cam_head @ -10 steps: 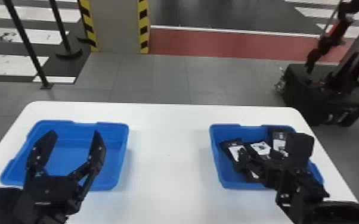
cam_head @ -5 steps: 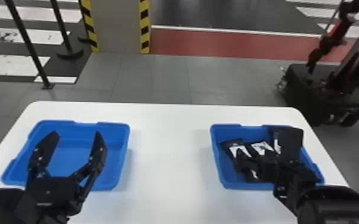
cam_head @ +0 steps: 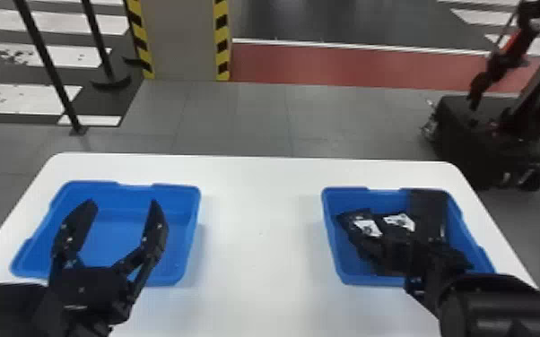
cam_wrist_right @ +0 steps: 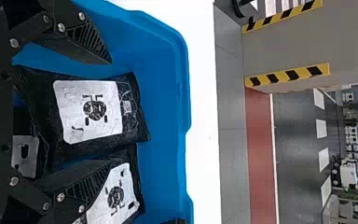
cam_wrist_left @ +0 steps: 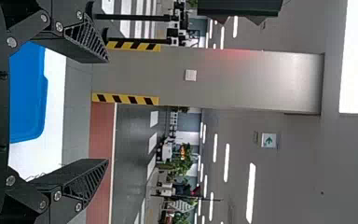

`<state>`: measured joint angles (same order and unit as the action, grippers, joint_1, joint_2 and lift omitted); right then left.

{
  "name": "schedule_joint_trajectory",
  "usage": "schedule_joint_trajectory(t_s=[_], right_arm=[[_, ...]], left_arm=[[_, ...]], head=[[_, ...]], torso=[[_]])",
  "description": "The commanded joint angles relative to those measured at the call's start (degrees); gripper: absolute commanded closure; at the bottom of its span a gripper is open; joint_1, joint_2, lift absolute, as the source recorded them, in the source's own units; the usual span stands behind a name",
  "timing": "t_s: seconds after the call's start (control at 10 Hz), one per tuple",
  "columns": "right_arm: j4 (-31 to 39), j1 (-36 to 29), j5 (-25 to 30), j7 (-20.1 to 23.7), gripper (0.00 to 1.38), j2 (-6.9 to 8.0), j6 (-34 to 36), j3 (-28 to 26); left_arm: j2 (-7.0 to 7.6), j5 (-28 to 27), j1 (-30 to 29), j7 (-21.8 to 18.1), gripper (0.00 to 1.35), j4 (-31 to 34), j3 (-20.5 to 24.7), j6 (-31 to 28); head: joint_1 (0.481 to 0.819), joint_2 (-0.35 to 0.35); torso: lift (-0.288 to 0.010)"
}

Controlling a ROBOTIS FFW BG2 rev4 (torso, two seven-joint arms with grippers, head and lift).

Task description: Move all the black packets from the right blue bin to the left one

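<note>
My left gripper (cam_head: 121, 208) stands open above the left blue bin (cam_head: 195, 233), which has no packets in it; in the left wrist view the left gripper (cam_wrist_left: 108, 112) has its fingers wide apart. Over the right blue bin (cam_head: 341, 273) is my right gripper (cam_head: 388, 216), with black packets (cam_head: 367, 227) bearing white labels under it. In the right wrist view the right gripper (cam_wrist_right: 109, 112) is open. A black packet (cam_wrist_right: 88, 111) lies between its fingers, untouched as far as visible. One finger covers part of another packet (cam_wrist_right: 116, 193), and a third label (cam_wrist_right: 25, 156) is partly hidden.
Both bins stand on a white table (cam_head: 260, 233), with a bare stretch between them. The right bin's wall (cam_wrist_right: 182, 93) rises close beyond the packets. Behind the table are a striped pillar (cam_head: 184, 40) and a black wheeled base (cam_head: 502, 143).
My right gripper has shifted left and a little toward the bin's far side, now covering the rightmost packet's label that showed before. The left gripper has hardly moved.
</note>
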<state>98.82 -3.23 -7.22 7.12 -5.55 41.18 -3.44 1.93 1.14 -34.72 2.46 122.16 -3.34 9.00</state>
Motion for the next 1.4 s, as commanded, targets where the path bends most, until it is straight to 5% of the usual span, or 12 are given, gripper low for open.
schedule_joint_trajectory(t_s=[0.0,0.3,0.4,0.5,0.6,1.0,1.3], right_arm=[[-0.5,-0.3,0.6,0.0,0.30,0.54,0.2,0.0],[-1.6,0.1,1.9,0.0,0.33,0.71,1.1,0.1],[-1.4,1.0,3.0,0.0,0.61,0.98,2.8,0.1],[-0.6,0.7,2.7,0.0,1.06,0.98,2.8,0.3],[0.8,-0.1,2.7,-0.2,1.13,1.42,2.4,0.2],[7.4,-7.2,1.2,-0.3,1.13,1.50,-4.3,0.2],[19.8,-18.6,3.8,-2.2,1.13,2.82,-19.7,0.3]], left_arm=[[0.00,0.0,0.1,-0.1,0.29,0.0,0.1,0.0],[0.00,0.2,0.3,-0.4,0.29,-0.3,0.2,-0.1],[0.00,0.3,0.4,-0.5,0.29,-0.3,0.3,-0.1],[0.00,0.4,0.6,-0.8,0.29,-0.7,0.3,0.0],[0.00,0.9,0.6,-1.0,0.29,-1.2,0.3,0.4],[0.00,1.7,1.1,-1.8,0.29,-1.4,0.3,0.6],[0.00,3.5,1.8,-2.3,0.29,-1.4,-0.2,-1.7]], head=[[0.695,-0.055],[0.695,-0.054],[0.695,-0.056],[0.695,-0.055],[0.695,-0.055],[0.695,-0.051],[0.695,-0.050]], torso=[[-0.110],[-0.110],[-0.110],[-0.110],[-0.110],[-0.110],[-0.110]])
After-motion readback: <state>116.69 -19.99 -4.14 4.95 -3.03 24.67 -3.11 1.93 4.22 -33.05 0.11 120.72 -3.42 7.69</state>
